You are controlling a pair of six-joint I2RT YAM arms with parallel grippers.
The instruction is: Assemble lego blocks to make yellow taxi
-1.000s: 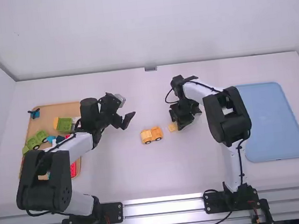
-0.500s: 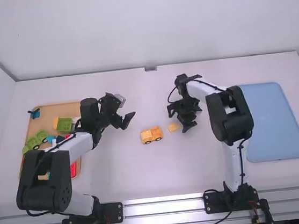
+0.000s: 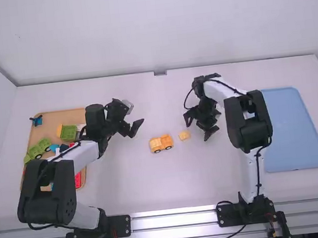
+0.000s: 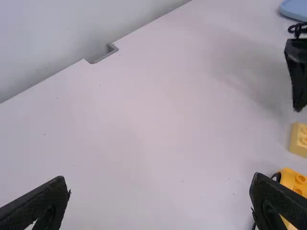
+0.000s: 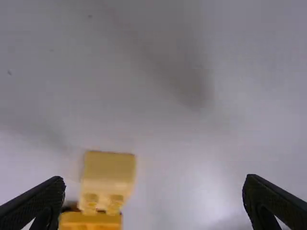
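An orange-yellow car base with dark wheels (image 3: 161,143) stands on the table near the middle. Just right of it, apart, lies a small pale yellow block (image 3: 184,134), and the same block (image 4: 300,140) lies beyond the car base (image 4: 293,183) in the left wrist view. My left gripper (image 3: 137,127) is open left of the car base, its fingers spread (image 4: 160,203) over bare table. My right gripper (image 3: 196,127) stands open right of the pale block. In the right wrist view the block (image 5: 108,175) shows beside the open right gripper (image 5: 153,203), near one finger.
A wooden tray (image 3: 69,116) at the left holds green, blue, red and yellow blocks, partly under the left arm. A blue tray (image 3: 292,129) lies at the right, beyond the right arm.
My right gripper has moved right, off the pale block, and its fingers have spread. The block stays on the table. The left arm and the car base have not moved.
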